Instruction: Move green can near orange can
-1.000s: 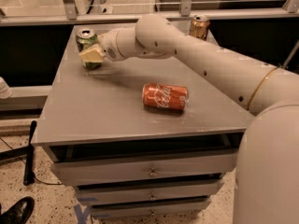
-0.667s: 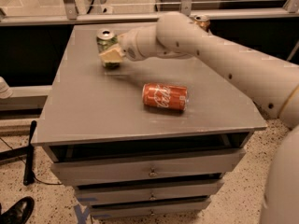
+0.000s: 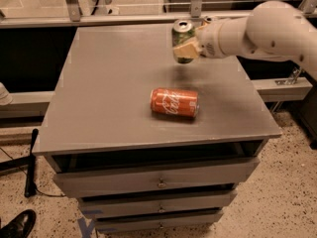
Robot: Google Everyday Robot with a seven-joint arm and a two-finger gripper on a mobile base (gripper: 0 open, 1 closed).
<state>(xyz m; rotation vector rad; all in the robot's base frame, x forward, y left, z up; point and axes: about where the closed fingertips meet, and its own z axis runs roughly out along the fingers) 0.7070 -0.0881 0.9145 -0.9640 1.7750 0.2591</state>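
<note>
My gripper (image 3: 187,49) pinches the green can (image 3: 182,29) by its side, upright & off the table (image 3: 109,83), clear of the red can (image 3: 174,102). The orange can (image 3: 207,19) peeks out just behind my wrist, so the drop spot's prob. close.

Grey metal cabinet (image 3: 99,108), flat top, with three drawers (image 3: 163,177) stacked in front, each with a small knob.
Red-orange drink can with white Coca-Cola script (image 3: 174,102), lying on its side near the middle of the top, right of centre, nearer the front than the gripper (image 3: 184,51), which hangs over the far right part.
Black shoe (image 3: 17,225), lower left corner.
Thin black rod (image 3: 31,162), left of the cabinet.
Speckled beige floor (image 3: 282,202).
Blue tape marks (image 3: 84,227) at the cabinet's foot.
</note>
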